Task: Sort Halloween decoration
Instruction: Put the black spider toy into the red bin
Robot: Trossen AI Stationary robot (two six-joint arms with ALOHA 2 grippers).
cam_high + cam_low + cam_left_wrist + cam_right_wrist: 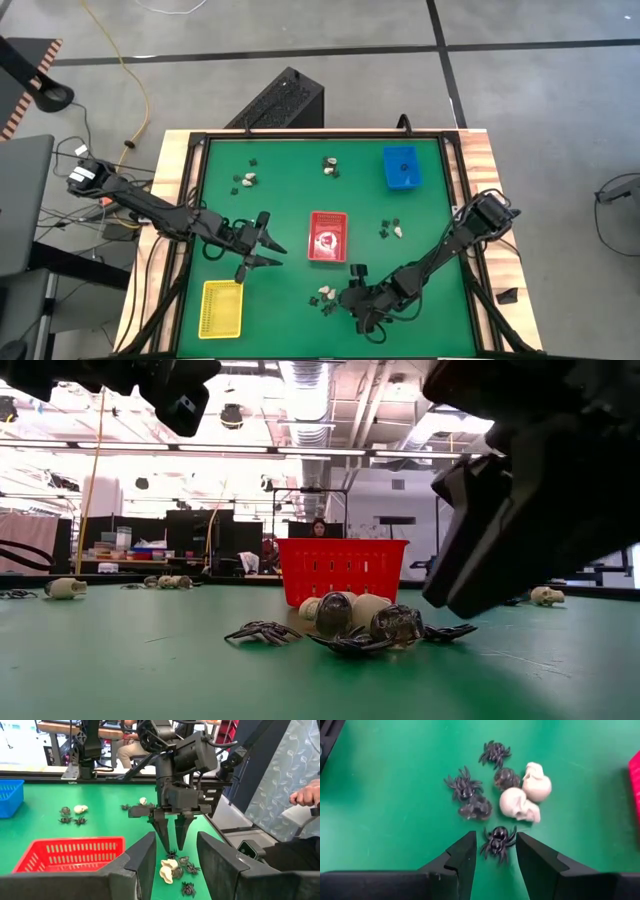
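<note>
The right gripper (493, 851) hangs over the cluster of Halloween decoration pieces near the front edge of the green table (290, 180), a little right of the middle, and its two fingers stand apart on either side of one black spider (497, 841); they do not appear to press it yet, so I judge the pincer released and lined up for a pick. Straddling that spider makes sense: it lies at the near edge of the cluster, apart from the two cream skulls (527, 795) and the other dark pieces, so the fingers can likely close without catching a neighbour. The red tray (327, 236) sits at the table's centre, just behind this cluster, the yellow tray (221, 307) near the front-left corner and the blue tray (401, 167) toward the back right, each probably meant for one kind of piece. More pieces lie scattered along the back edge and right of the red tray. The left gripper (268, 241) waits left of the red tray, fingers spread and empty.
</note>
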